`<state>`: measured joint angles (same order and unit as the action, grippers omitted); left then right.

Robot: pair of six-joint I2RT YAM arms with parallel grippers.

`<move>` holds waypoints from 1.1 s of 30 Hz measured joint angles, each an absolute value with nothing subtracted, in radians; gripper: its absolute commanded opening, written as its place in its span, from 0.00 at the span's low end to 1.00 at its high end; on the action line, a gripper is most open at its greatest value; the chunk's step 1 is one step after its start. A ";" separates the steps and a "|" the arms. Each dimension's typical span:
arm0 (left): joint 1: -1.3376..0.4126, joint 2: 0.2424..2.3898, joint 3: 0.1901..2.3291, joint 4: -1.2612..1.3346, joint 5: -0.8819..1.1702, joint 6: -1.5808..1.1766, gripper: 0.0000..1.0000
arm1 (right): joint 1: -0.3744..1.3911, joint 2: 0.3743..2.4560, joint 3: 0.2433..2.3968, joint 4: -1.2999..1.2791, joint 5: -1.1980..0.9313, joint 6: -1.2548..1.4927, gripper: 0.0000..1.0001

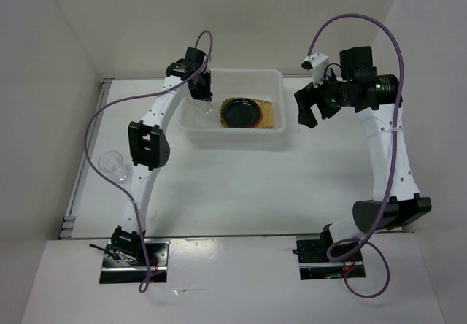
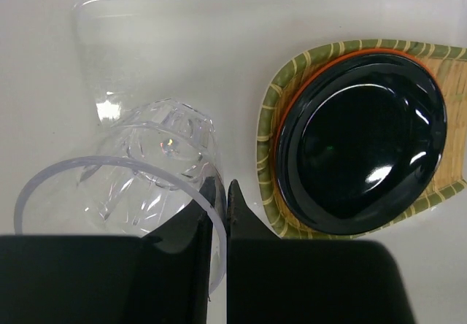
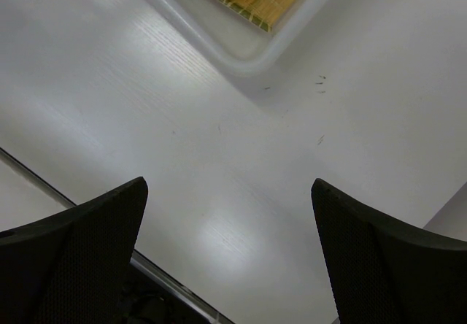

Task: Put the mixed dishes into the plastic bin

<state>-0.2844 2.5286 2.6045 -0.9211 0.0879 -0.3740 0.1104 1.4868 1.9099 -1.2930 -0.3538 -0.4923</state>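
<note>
The plastic bin (image 1: 191, 129) stands at the back middle of the table. In it lies the bamboo tray (image 1: 273, 114) with the orange plate (image 2: 286, 111) and the black plate (image 1: 241, 111) stacked on it. My left gripper (image 1: 203, 90) hangs over the bin's left end, shut on the rim of a clear cup (image 2: 157, 156), one finger inside and one outside. The tray (image 2: 271, 112) and black plate (image 2: 361, 141) lie just right of it. A second clear cup (image 1: 112, 163) stands on the table at the left. My right gripper (image 1: 306, 109) is open and empty, right of the bin.
White walls close in the table at the left, back and right. A metal rail (image 1: 80, 178) runs along the left edge. The bin's corner (image 3: 241, 54) shows at the top of the right wrist view, with bare table below it.
</note>
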 measured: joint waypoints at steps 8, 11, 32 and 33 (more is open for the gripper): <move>-0.319 2.571 2.627 -0.920 0.052 -0.375 0.27 | 0.110 1.463 1.872 -1.293 -0.344 -0.492 0.97; -0.328 2.582 2.637 -0.922 0.051 -0.374 0.48 | 0.110 1.463 1.866 -1.293 -0.342 -0.492 0.97; 0.042 1.649 2.100 -0.834 0.006 -0.426 0.85 | 0.110 1.463 1.863 -1.293 -0.340 -0.492 0.97; 0.092 1.589 2.002 -0.820 0.003 -0.426 0.85 | 0.110 1.463 1.863 -1.293 -0.343 -0.492 0.97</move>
